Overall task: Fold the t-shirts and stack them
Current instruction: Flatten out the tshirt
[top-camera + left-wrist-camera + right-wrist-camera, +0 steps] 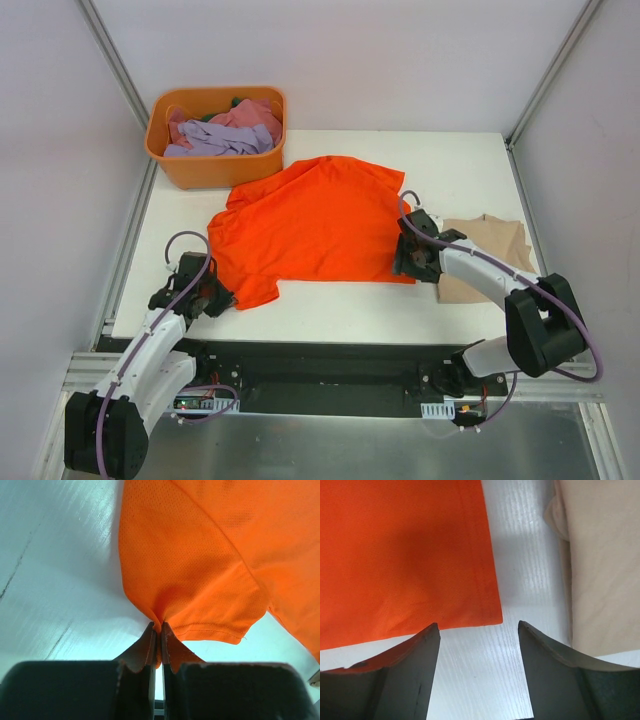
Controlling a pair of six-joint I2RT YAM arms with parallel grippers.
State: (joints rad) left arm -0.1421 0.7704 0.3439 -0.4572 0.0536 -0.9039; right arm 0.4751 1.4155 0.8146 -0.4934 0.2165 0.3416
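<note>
The left tool (159, 628) is pressed together, pinching a bunched edge of the one orange t-shirt (310, 220) close to a sleeve hem, and the cloth fans out ahead of it. The right tool (479, 630) is spread wide above the bare surface (520, 580) and grips nothing. The orange t-shirt's hemmed corner lies just ahead of one of its fingers, and one folded beige t-shirt (605, 555) lies ahead of the other. That makes two t-shirts on the surface, the orange one spread mostly flat between the two tools. Farther out beyond the left tool stands one orange basket (215, 170) holding a heap of clothes (215, 140), purple and pink among them.
</note>
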